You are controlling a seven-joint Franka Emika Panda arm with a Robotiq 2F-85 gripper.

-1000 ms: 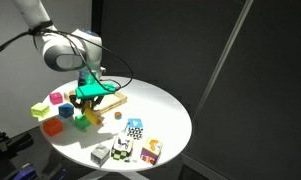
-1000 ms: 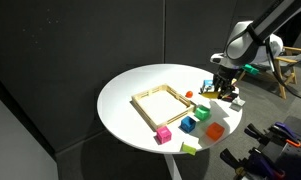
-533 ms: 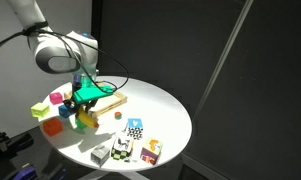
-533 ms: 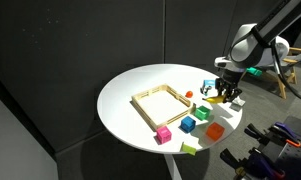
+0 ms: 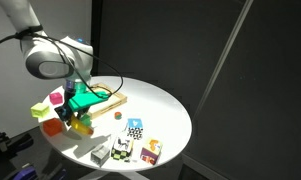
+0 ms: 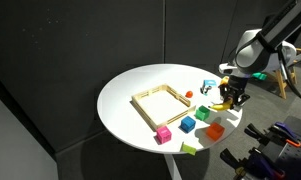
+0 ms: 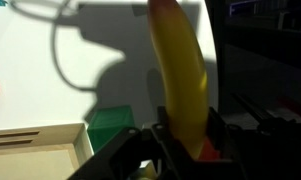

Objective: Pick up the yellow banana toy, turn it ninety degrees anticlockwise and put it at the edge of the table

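Observation:
The yellow banana toy [image 7: 180,70] fills the middle of the wrist view, long and pale yellow, with its lower end clamped between the dark fingers of my gripper [image 7: 185,135]. It hangs over the white table [image 7: 110,70] close to the rim, with dark floor beside it. In both exterior views the gripper [image 5: 83,110] [image 6: 230,98] is shut on the banana toy [image 5: 83,124] [image 6: 223,106] just above the table [image 5: 160,110] near its edge, among the coloured blocks.
A wooden frame [image 6: 160,100] lies mid-table. Pink [image 6: 163,134], blue [image 6: 187,125], green [image 6: 202,113] and red [image 6: 215,131] blocks sit near the gripper. Patterned blocks [image 5: 135,128] and a grey-white block [image 5: 99,154] stand along the rim. A cable loops from the wrist.
The arm has carried the banana toy outward from beside the wooden frame toward the table's edge. The jaws have stayed shut on it.

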